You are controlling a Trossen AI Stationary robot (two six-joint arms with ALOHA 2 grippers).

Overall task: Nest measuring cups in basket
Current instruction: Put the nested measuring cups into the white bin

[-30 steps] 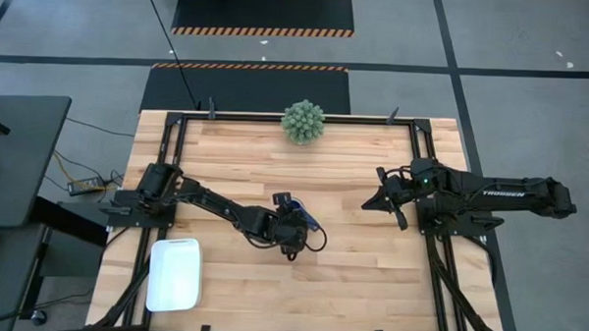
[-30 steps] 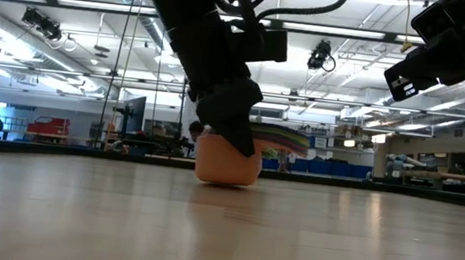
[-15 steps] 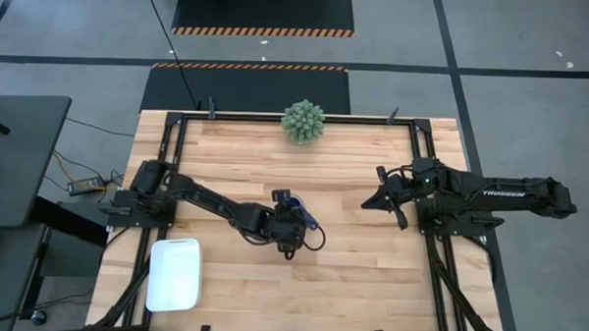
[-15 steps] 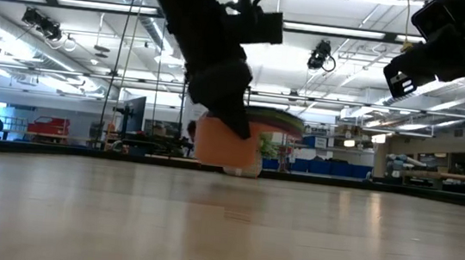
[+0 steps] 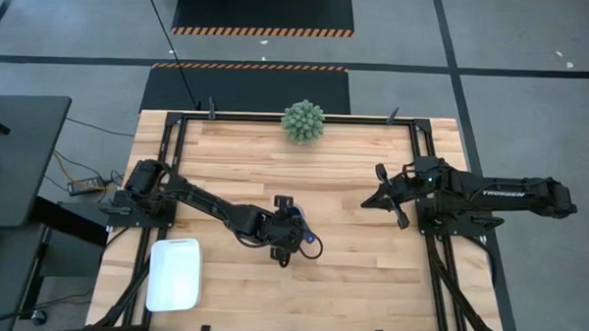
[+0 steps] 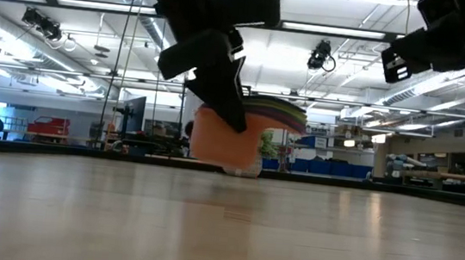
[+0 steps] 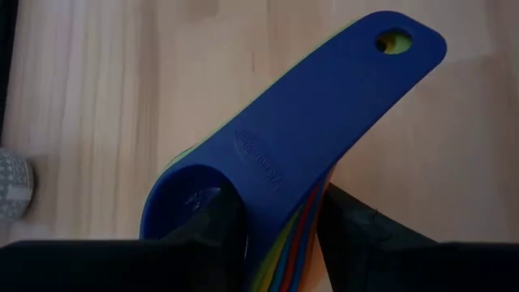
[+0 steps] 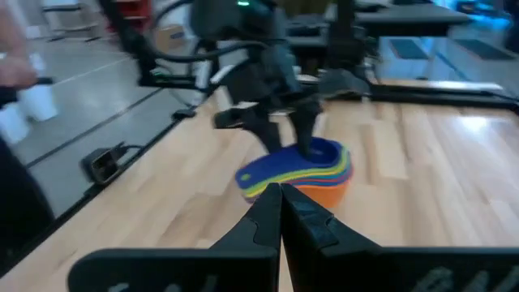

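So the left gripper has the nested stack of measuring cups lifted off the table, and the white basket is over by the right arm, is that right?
One thing is wrong: the basket sits near the left arm's base, not the right arm's, as the high view shows. The left gripper does hold the stack of measuring cups clear of the table.

The right gripper's [image 8: 280,212] own two dark fingers met in a closed point. Beyond them, far across the wooden table [image 8: 405,170], the left gripper [image 8: 285,134] clamped a nested stack of cups [image 8: 306,169]: dark blue on top, then green, yellow and orange below, the blue handle sticking out sideways.
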